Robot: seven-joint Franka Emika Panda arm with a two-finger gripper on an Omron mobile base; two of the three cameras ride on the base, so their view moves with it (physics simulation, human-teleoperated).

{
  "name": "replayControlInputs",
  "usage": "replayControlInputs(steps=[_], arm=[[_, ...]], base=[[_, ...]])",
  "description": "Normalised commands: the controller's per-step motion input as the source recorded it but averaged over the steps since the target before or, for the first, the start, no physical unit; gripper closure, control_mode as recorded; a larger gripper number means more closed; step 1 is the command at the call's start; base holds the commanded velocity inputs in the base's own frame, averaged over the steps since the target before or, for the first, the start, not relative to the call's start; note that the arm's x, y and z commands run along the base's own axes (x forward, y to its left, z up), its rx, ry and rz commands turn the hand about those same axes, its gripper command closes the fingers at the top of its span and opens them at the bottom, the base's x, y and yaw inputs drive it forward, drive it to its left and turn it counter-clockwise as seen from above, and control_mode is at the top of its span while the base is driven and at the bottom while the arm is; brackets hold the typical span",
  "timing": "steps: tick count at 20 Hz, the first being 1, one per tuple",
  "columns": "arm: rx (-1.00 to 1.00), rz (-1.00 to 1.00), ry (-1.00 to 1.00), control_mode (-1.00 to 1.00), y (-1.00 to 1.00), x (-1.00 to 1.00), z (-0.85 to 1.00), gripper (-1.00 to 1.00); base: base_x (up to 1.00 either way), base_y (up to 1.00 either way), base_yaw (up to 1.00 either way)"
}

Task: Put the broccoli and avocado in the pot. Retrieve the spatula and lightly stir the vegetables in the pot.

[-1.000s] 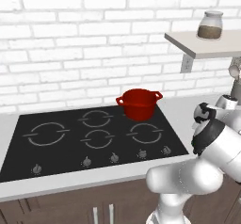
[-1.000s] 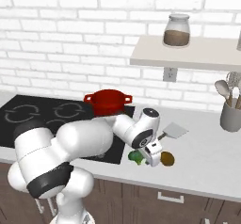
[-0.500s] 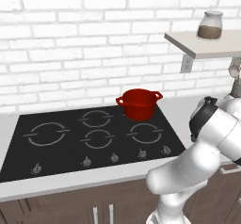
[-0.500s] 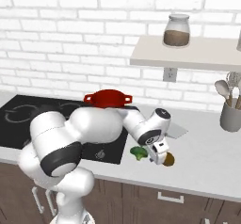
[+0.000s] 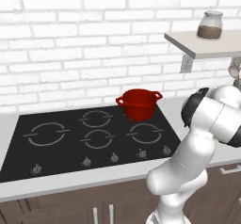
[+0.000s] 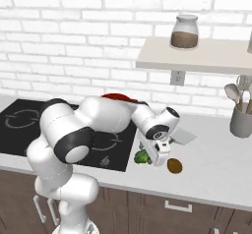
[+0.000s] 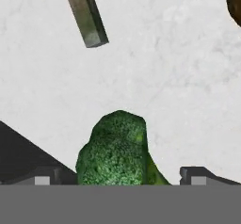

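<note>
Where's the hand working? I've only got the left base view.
Observer: Low over the counter, right of the cooktop. The gripper points down at the broccoli.
Operator: Got it gripped?
Observer: No. The jaws are wide open, one tip on each side of the broccoli in the hand view.
Operator: Avocado?
Observer: The avocado lies on the counter just right of the broccoli, apart from it.
</note>
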Motion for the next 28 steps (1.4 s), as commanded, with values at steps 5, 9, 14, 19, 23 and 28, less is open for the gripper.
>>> replayControlInputs(steps=[5,9,14,19,23,28], arm=[[0.12,-0.09,0.03,-1.0,0.44,-0.14,-0.44,-1.0],[0.2,-0.17,-0.07,-1.0,0.11,-0.3,-0.38,1.0],[0.06,-0.1,-0.01,-1.0,0.05,-0.01,-0.15,1.0],[0.0,0.0,-0.02,-1.0,0.02,0.0,0.0,1.0],[0.0,0.0,-0.15,-1.0,0.17,-0.09,0.03,1.0],[0.0,-0.01,-0.2,-1.0,0.38,-0.07,0.4,1.0]], base=[[0.0,0.0,0.0],[0.0,0.0,0.0],[0.0,0.0,0.0],[0.0,0.0,0.0],[0.0,0.0,0.0],[0.0,0.0,0.0]])
